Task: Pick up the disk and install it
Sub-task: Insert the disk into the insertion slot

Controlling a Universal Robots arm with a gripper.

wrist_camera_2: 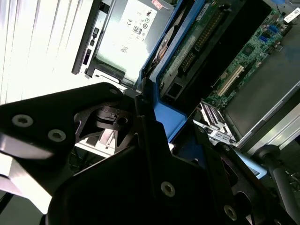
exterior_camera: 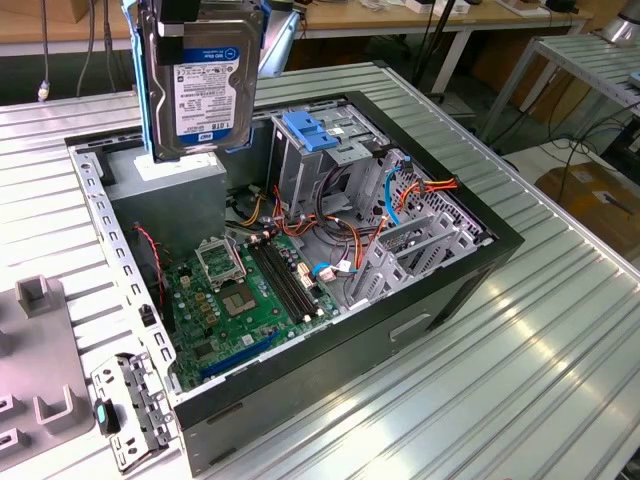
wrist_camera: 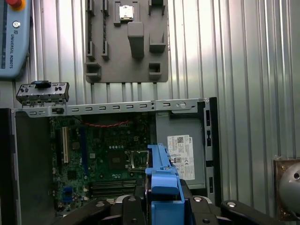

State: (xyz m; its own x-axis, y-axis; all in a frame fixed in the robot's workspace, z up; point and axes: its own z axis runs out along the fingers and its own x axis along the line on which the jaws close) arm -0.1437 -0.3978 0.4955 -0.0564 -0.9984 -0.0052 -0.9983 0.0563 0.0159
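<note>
Ribbed metal bench (exterior_camera: 560, 330), open computer case (exterior_camera: 400, 330); above it, claw (exterior_camera: 210, 12) tight around the disk (exterior_camera: 200, 90)

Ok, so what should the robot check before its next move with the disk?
1. Disk gripped: ok, the gripper is shut on its blue frame.
2. Disk lifted: ok, it hangs upright above the computer case.
3. Case open: ok, the green board shows.
4. Disk lined up with the grey cage: not ok, it hangs to the exterior view's left of it.
5. Empty slot in the cage: cannot tell.
6. Wires out of the way: cannot tell, orange ones run close beside the cage.
</note>
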